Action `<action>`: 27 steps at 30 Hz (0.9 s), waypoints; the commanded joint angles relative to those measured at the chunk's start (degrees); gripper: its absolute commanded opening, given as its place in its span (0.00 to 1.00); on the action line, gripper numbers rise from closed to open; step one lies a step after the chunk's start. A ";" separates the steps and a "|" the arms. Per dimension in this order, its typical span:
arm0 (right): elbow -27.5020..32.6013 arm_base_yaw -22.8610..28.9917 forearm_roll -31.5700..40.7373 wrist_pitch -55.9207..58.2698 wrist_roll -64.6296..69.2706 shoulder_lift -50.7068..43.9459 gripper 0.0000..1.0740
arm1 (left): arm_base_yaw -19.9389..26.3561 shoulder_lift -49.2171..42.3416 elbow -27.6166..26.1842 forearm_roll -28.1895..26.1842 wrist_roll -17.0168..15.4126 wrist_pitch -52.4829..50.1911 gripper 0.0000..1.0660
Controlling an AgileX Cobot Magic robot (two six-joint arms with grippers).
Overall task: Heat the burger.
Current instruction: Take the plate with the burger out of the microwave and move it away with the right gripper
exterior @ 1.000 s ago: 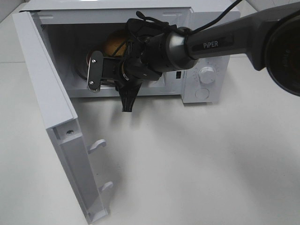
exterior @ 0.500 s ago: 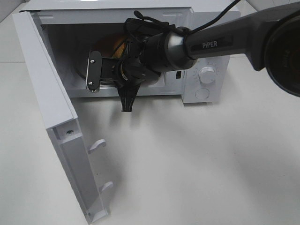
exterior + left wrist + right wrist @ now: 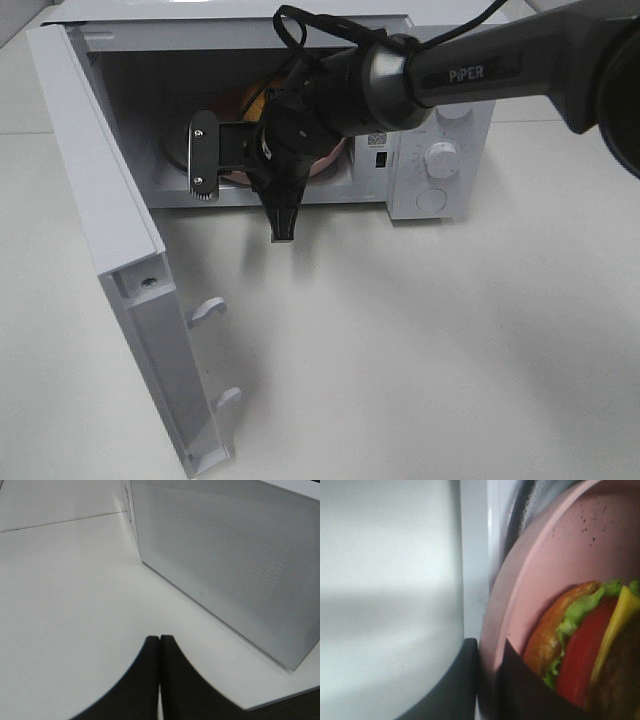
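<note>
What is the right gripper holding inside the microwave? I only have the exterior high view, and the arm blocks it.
Observer: In the right wrist view, the right gripper is clamped on the rim of the pink plate.
Operator: Is the burger on it?
Observer: Yes, the burger sits on that plate, with lettuce, tomato and cheese showing.
Operator: And the left gripper?
Observer: The left gripper is shut and holds nothing. It is over the white table, beside a perforated white panel.

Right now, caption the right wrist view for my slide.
Right gripper clamps the pink plate's rim, burger aboard.
</note>
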 commanded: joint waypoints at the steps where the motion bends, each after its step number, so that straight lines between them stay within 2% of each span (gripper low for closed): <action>1: 0.69 -0.17 2.98 2.75 -4.76 -1.49 0.00 | 0.11 -1.43 0.17 0.00 -0.23 -0.34 0.00; 9: 9.17 -0.17 3.38 -0.57 -10.71 -6.93 0.00 | 0.11 -1.43 0.17 0.00 -0.23 -0.34 0.00; 11: 13.06 -0.17 3.27 -2.75 -13.06 -9.91 0.00 | 0.11 -1.43 0.17 0.00 -0.23 -0.34 0.00; 14: 13.92 -0.17 3.27 -3.09 -13.81 -10.60 0.00 | 0.11 -1.43 0.17 0.00 -0.23 -0.34 0.00; 24: 23.72 -0.17 2.92 -4.98 -19.42 -18.79 0.00 | 0.11 -1.43 0.17 0.00 -0.23 -0.34 0.00; 27: 24.69 -0.17 2.86 -5.04 -19.82 -19.60 0.00 | 0.11 -1.43 0.17 0.00 -0.23 -0.34 0.00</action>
